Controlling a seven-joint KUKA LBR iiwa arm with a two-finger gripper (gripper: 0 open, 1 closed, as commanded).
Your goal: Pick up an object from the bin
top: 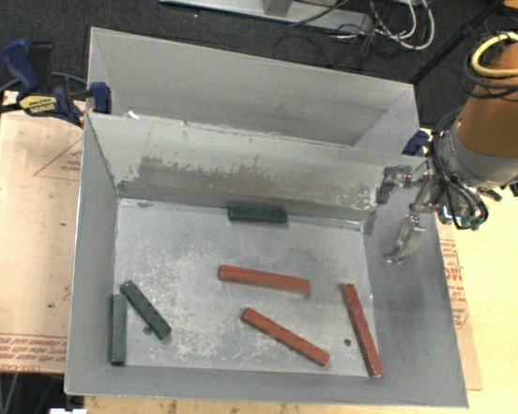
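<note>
Claw hangs at the far right of the bin, over the right sloping wall. Whether it is spread or pressed together cannot be told.

Nearest piece: red bar lying along the foot of the right wall, nearer the front than the claw and apart from it. Left of that, a tilted red bar, and a level red bar mid-floor. Dark green block at the foot of the far wall. Two dark green bars in the near left corner.
</note>
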